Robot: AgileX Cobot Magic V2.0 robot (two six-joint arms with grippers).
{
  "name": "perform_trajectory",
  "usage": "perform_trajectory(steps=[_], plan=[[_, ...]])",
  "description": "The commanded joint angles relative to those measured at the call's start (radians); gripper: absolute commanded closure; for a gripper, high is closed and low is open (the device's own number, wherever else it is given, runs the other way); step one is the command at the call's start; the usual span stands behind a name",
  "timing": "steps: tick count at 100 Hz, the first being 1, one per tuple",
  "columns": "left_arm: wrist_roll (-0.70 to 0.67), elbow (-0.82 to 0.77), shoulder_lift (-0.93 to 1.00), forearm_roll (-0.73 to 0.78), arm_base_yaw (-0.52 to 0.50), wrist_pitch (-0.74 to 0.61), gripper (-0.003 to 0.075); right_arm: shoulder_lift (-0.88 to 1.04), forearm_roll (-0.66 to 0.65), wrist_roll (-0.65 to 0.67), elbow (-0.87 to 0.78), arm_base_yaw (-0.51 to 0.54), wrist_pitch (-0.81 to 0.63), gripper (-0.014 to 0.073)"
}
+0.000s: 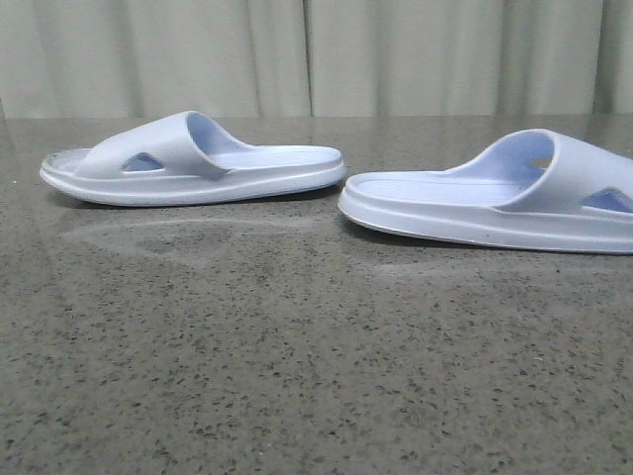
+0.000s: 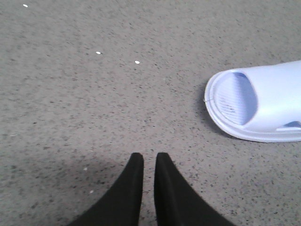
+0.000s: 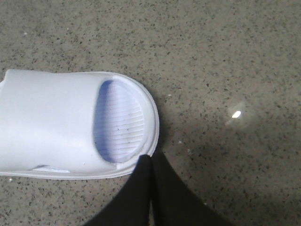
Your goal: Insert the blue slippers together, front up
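Slippers sit sole-down on your speckled grey table [image 1: 297, 376], heels turned toward each other with a small gap between them, well short of the pale curtain [image 1: 316, 54]. Your left slipper [image 1: 193, 163] lies farther back; your right slipper [image 1: 495, 193] lies nearer and runs off the front view's edge. Your left gripper [image 2: 149, 162] hovers over bare stone beside its slipper's toe, fingers nearly together and holding nothing. Your right gripper [image 3: 151, 162] shows its fingers pressed together at the toe rim of its slipper.
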State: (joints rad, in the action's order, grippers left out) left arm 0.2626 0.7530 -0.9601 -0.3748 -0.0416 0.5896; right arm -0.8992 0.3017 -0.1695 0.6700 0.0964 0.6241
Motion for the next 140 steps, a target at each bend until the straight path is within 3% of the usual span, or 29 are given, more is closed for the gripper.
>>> perform_trajectory(steps=[1,16,23,32,41,56,68,103,140], plan=[[0.111,0.050,-0.049,-0.150,-0.003,-0.035,0.0699,-0.009,0.000,-0.032,0.059,0.007,-0.023,0.0600],[0.266,0.069,-0.136,-0.358,-0.003,-0.007,0.0627,-0.027,0.006,-0.031,0.070,0.007,-0.007,0.0405],[0.322,0.083,-0.171,-0.419,-0.008,0.023,0.0575,-0.039,0.019,-0.031,0.070,0.007,0.003,0.0358],[0.404,0.106,-0.218,-0.516,-0.046,0.082,0.0502,-0.053,0.060,-0.060,0.071,0.020,0.008,0.0358],[0.496,0.116,-0.259,-0.632,-0.118,0.159,0.0454,-0.064,0.182,-0.153,0.071,0.067,0.022,0.0358],[0.649,0.119,-0.320,-0.837,-0.269,0.329,0.0451,-0.128,0.470,-0.361,0.073,0.205,0.115,0.0358],[0.716,0.119,-0.359,-0.936,-0.343,0.413,0.0451,-0.226,0.517,-0.410,0.105,0.290,0.204,0.0358],[0.763,0.139,-0.491,-0.946,-0.344,0.471,0.0451,-0.493,0.770,-0.578,0.226,0.418,0.439,0.0358],[0.763,0.241,-0.590,-0.910,-0.281,0.493,0.0451,-0.596,0.769,-0.625,0.238,0.418,0.470,0.0358]])
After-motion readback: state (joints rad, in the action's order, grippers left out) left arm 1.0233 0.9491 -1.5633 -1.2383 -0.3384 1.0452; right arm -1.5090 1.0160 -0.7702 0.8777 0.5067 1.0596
